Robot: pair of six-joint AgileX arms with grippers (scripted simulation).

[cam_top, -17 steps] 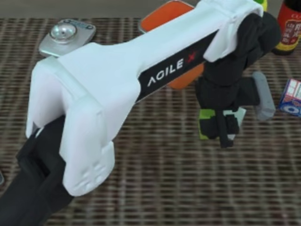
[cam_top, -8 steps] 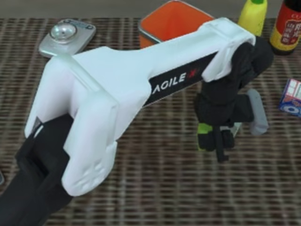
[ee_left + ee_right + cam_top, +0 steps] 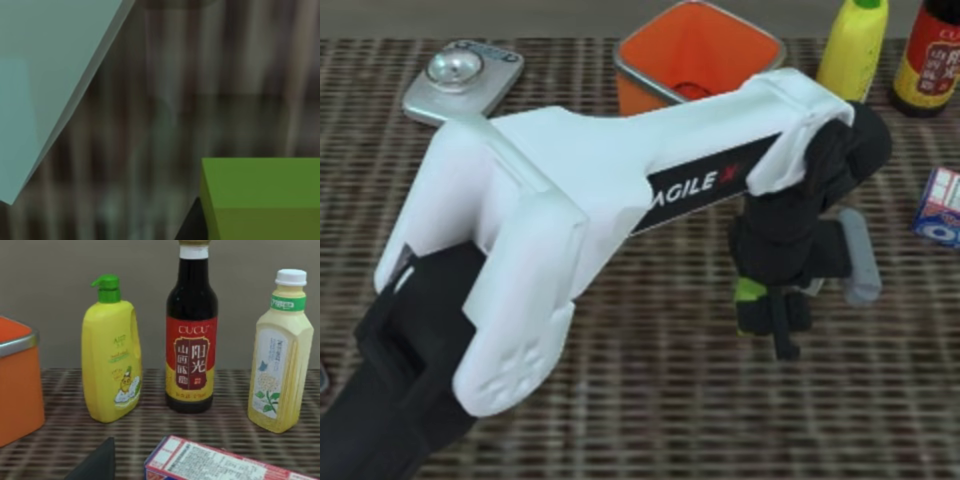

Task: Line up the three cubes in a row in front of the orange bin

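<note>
The left arm's big white link stretches across the woven brown counter [image 3: 650, 400] from seven o'clock toward two o'clock. Its black left hand [image 3: 775, 320] hangs pointing down just right of centre, in front of the tall square orange bin with a silver rim [image 3: 700, 50], which stands at twelve o'clock. A small lime-green cube [image 3: 751, 291] shows at the hand's nine o'clock side, pressed against the black fingers; whether the hand is clenched on it or released cannot be told from above. In the left wrist view the green cube [image 3: 260, 197] lies close to the camera, with a pale grey-blue cube [image 3: 45, 75] apart from it across a strip of bare counter. A yellow pump bottle [image 3: 853, 45] and a dark sauce bottle with a red label [image 3: 932, 55] stand at one o'clock, and a blue-and-white printed box [image 3: 940, 205] lies at three o'clock. A silver bell on a metal plate [image 3: 460, 75] rests at eleven o'clock. The right hand shows only as a dark fingertip at the bottom of the right wrist view.
</note>
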